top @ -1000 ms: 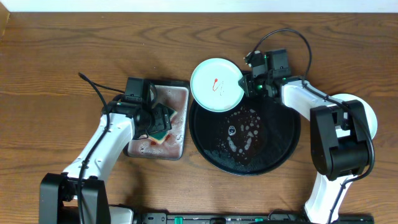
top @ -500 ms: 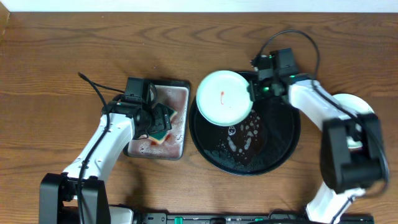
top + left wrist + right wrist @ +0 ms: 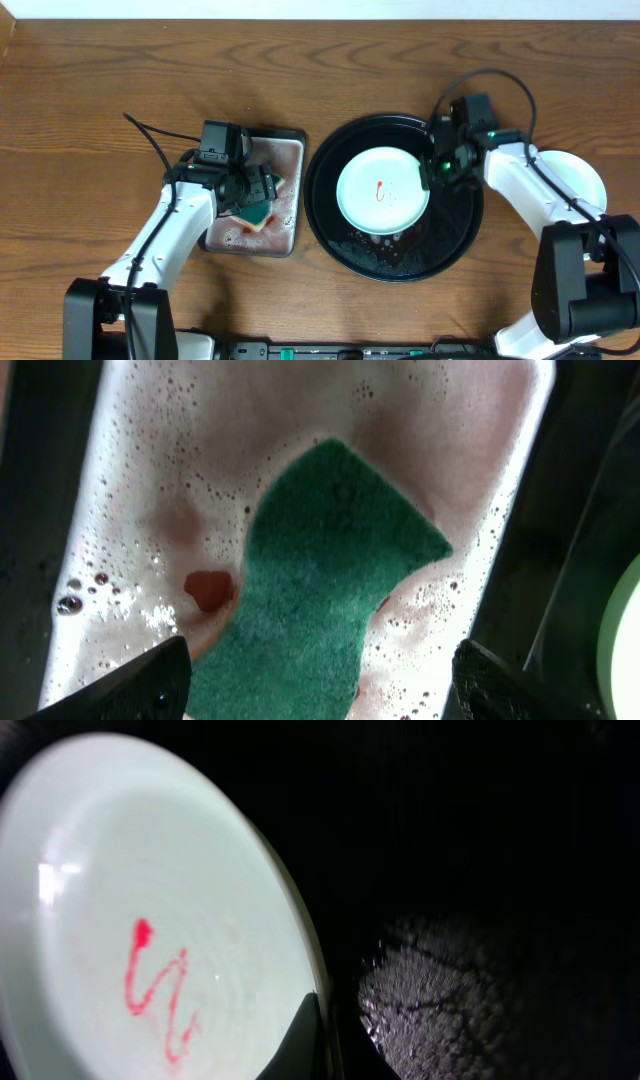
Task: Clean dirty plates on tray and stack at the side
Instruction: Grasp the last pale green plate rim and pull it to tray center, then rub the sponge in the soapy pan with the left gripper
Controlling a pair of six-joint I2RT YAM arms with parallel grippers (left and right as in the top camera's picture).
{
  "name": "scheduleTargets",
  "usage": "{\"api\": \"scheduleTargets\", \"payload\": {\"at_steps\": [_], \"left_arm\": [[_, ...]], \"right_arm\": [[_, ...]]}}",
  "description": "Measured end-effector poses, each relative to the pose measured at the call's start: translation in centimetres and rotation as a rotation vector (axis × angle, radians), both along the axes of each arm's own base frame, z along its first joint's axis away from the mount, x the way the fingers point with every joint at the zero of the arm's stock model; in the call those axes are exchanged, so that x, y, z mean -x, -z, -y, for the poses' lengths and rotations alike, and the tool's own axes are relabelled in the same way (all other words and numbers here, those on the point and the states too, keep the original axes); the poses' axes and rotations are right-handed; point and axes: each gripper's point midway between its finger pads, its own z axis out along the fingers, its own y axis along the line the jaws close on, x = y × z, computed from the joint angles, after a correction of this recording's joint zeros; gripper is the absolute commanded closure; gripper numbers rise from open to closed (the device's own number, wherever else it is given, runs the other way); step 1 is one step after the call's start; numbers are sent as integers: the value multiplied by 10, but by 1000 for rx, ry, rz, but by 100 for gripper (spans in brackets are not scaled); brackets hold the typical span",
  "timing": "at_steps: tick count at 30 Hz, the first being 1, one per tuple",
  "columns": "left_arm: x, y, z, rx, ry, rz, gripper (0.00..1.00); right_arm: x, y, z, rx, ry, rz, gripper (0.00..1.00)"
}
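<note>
A pale mint-white plate (image 3: 383,190) with a red sauce squiggle lies over the middle of the round black tray (image 3: 332,215). My right gripper (image 3: 432,168) is shut on its right rim; the right wrist view shows the plate (image 3: 140,920) with one finger (image 3: 300,1045) on its upper face. My left gripper (image 3: 254,200) is open over a green sponge (image 3: 320,580) that lies in the soapy sponge tray (image 3: 290,150); its fingers (image 3: 310,680) stand either side of the sponge. More plates (image 3: 590,180) lie at the right, partly hidden by my right arm.
The black tray holds suds and water (image 3: 385,240) near its front. My left arm's cable (image 3: 150,135) loops above the table left of the sponge tray.
My right gripper has carried the smeared plate from the tray's far-left rim to the right and down onto the tray's middle. The left arm has moved slightly.
</note>
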Motion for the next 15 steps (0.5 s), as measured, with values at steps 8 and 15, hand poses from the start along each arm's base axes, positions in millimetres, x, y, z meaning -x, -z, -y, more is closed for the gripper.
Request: {"api": "scheduleTargets", "payload": {"at_steps": [8,15], "left_arm": [[-8,-2,0,-22,61,44,20],[-6,22,0,-52,130,-10,28]], "right_arm": [[12,15,2,4,0,-26,99],[10,14,1,2,0,-14,99]]}}
